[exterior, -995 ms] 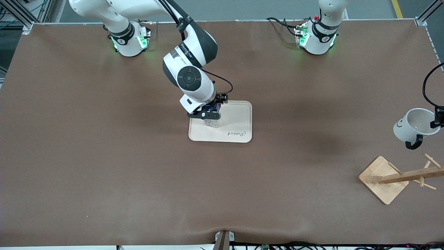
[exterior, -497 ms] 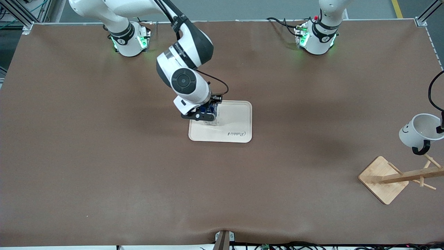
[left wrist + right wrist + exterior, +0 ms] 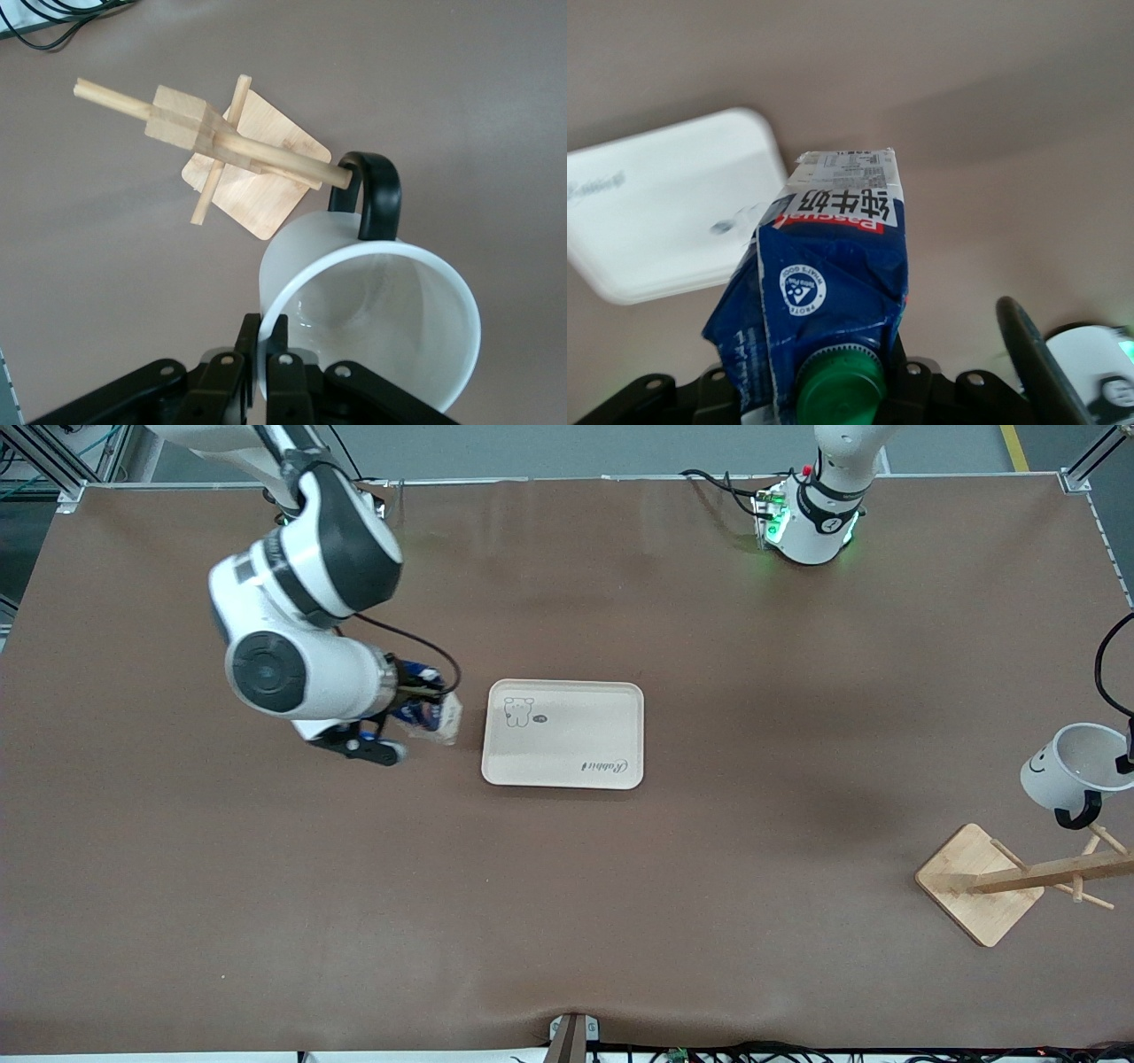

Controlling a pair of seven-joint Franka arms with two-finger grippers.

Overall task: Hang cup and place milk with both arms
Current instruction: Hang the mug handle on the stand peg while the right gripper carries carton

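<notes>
My right gripper (image 3: 406, 710) is shut on the milk (image 3: 431, 714), a blue and white carton held tilted in the air over the bare table beside the tray, toward the right arm's end. In the right wrist view the milk (image 3: 828, 266) fills the middle, with its green cap (image 3: 840, 386) between the fingers. My left gripper (image 3: 1127, 760) is shut on the rim of the cup (image 3: 1067, 769), held tilted over the wooden rack (image 3: 1019, 877). In the left wrist view the cup's black handle (image 3: 379, 195) meets the tip of a rack peg (image 3: 266, 155).
A cream tray (image 3: 611, 731) with a bear print lies at the table's middle, with nothing on it; it also shows in the right wrist view (image 3: 647, 221). The rack's square base (image 3: 974, 881) sits near the left arm's end of the table.
My right arm has swung from over the tray toward its own end of the table, with the milk still in its grip. The cup has sunk slightly toward the rack.
</notes>
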